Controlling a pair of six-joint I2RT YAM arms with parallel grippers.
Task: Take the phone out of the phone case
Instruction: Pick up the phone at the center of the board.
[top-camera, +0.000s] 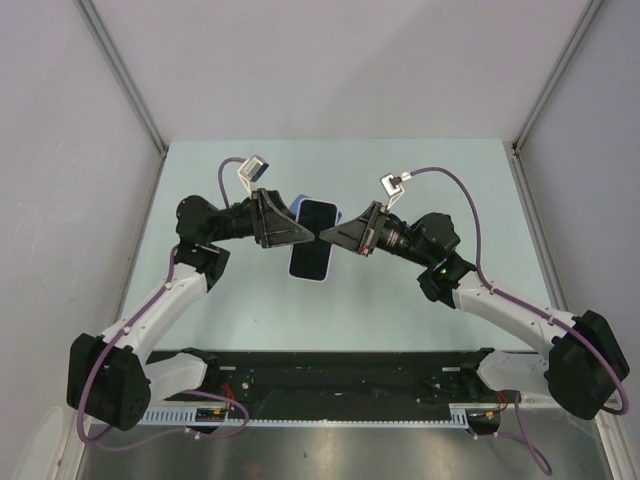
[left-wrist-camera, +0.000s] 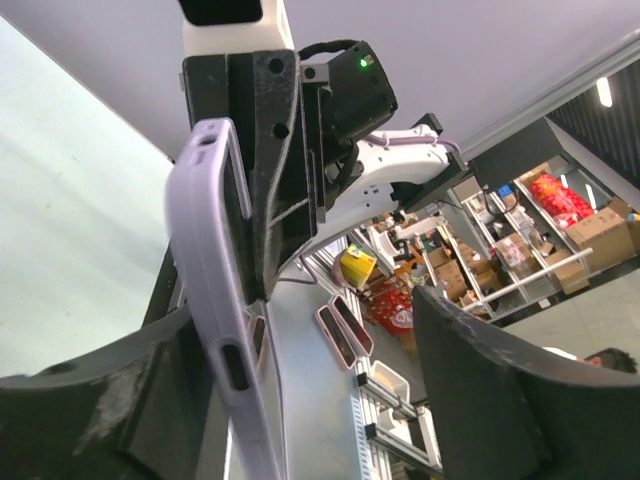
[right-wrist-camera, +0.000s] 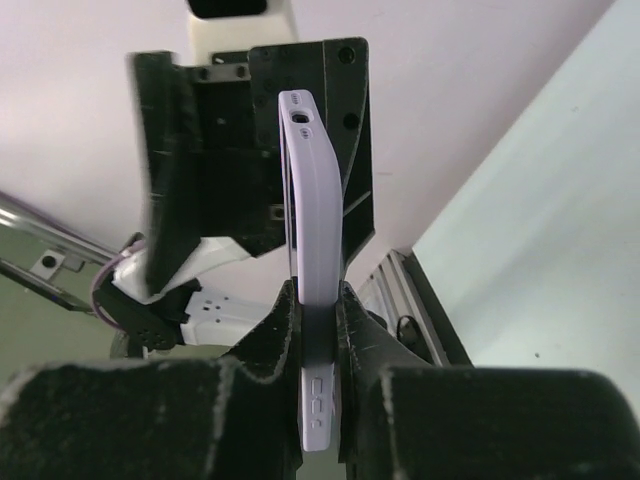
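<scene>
Held in the air above the middle of the pale green table (top-camera: 420, 180): black-screened slab phone (top-camera: 316, 245), seated in its lilac soft plastic case (right-wrist-camera: 310, 230). Right fingers (right-wrist-camera: 265, 345) pinched narrow on the case's long edge. Left fingers (left-wrist-camera: 480, 380) spread wide, one of them just beside the case and seemingly touching.

Likely trouble from here: slipping out of that single edge pinch and dropping onto the table, through too hard a push from the left. Or flexing without release, through pressing phone and case together.

Around: black rail (top-camera: 340, 375) along the table's near edge, grey walls (top-camera: 60, 150) flanking the table, purple cables (top-camera: 465, 200) looping above it. Nothing blocking the way.
</scene>
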